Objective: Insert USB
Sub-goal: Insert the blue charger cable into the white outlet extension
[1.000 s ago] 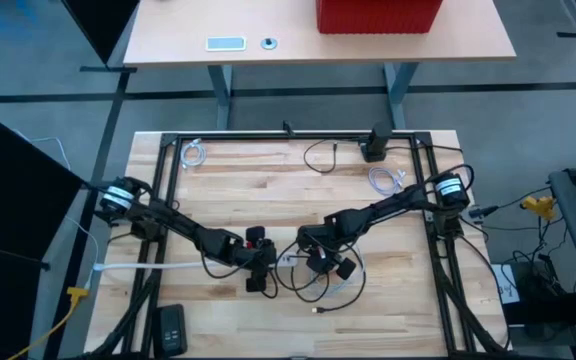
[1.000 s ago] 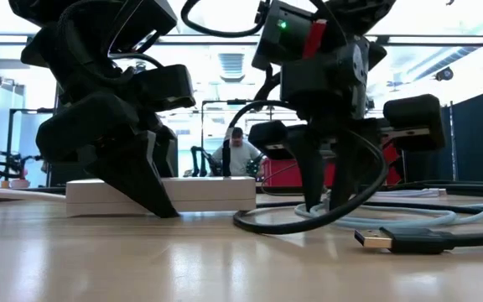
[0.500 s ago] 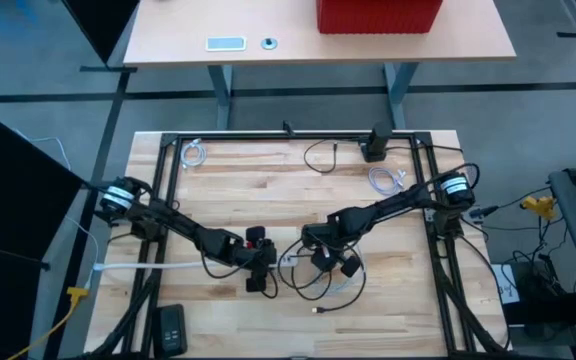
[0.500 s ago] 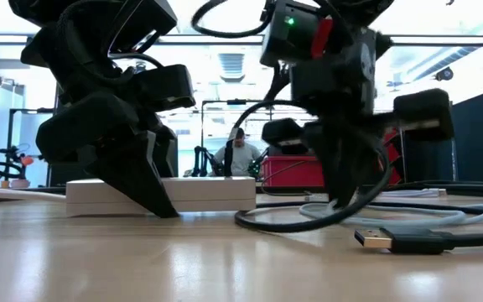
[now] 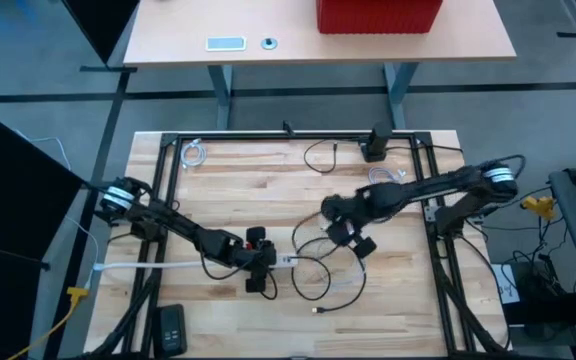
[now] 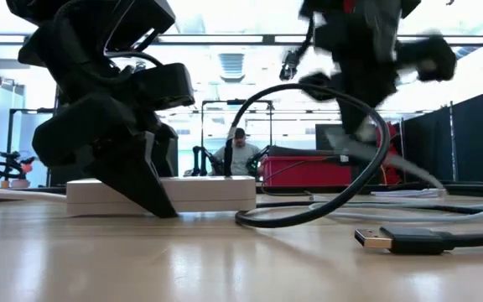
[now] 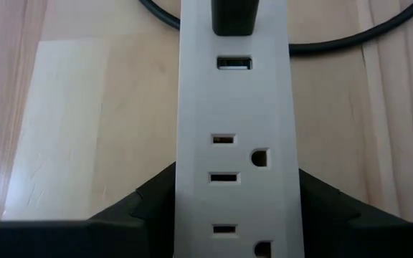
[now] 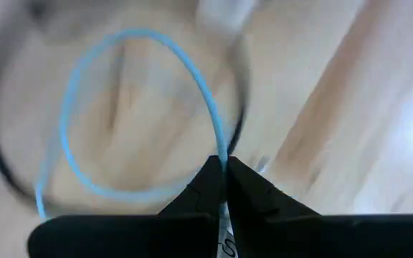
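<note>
**Blue cable lifted away from the strip**

My left gripper [image 7: 231,208] clamped the power strip [image 7: 233,129]; its free USB port [image 7: 234,63] faced the loose plug [image 6: 374,239]. My right gripper [image 8: 224,179] pinched the blue cable [image 8: 192,61]. Squaring plug to port mattered, I judged.

Arm colour: both of my arms are dark, near black, built of jointed segments.
Base joints: left arm [image 5: 168,222] and right arm [image 5: 423,190] each carry a pale round cap with a dark ring at the shoulder end.
Left gripper [image 7: 221,215]: two black, angular, wedge-shaped fingers [image 7: 145,204], matte finish.
Right gripper [image 8: 224,188]: black fingers [image 8: 253,197] tapering to thin tips; white lettering on one, unreadable.
Low view: left gripper body [image 6: 111,117] is bulky, black and faceted.
Cabling: black cable runs along each arm.
</note>
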Available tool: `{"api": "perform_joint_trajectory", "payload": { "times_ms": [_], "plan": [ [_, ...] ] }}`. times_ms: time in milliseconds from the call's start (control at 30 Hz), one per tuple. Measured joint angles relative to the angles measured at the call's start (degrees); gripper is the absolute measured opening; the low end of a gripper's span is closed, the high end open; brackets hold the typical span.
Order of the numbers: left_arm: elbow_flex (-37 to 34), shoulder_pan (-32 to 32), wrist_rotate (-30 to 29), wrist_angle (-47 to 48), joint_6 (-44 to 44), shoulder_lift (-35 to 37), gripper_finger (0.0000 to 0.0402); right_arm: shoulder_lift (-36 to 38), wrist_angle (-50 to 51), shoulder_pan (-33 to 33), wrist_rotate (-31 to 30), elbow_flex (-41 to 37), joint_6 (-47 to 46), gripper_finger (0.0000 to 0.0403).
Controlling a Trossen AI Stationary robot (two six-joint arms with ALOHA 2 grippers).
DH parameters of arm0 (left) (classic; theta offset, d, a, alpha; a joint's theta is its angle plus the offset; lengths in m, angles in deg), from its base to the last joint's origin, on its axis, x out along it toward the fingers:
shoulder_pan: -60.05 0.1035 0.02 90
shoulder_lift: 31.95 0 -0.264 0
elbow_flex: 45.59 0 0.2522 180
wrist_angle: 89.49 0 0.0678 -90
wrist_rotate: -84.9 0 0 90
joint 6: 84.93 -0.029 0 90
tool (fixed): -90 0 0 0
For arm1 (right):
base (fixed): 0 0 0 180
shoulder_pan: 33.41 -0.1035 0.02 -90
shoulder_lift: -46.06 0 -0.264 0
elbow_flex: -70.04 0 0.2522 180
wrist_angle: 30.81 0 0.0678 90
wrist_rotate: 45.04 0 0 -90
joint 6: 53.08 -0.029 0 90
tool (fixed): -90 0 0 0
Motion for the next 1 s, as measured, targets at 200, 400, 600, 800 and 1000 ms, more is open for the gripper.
{"api": "perform_joint_trajectory", "payload": {
  "times_ms": [200,400,600,800,1000],
  "plan": [
    [-0.12,-0.21,-0.69,-1.11,-1.28,0.21,0.0191,10.45,-37.12,5.31,18.85,-10.49,-10.49,0.0000],
    [-0.22,-0.31,-3.30,-2.87,-3.69,0.92,0.0191,4.83,-70.42,4.85,26.99,-17.85,-23.64,0.0000],
    [-0.22,-0.26,-6.33,-4.35,-4.58,1.20,0.0191,-8.95,-97.30,1.82,28.62,-19.52,-31.06,0.0000],
    [-0.20,-0.39,-5.77,-4.75,-4.67,1.20,0.0191,-19.30,-112.65,2.67,29.86,-19.44,-36.63,0.0000],
    [-0.09,-0.41,-1.78,-3.90,-3.93,1.20,0.0191,-21.53,-113.41,3.47,30.06,-17.66,-38.06,0.0000]
  ]
}}
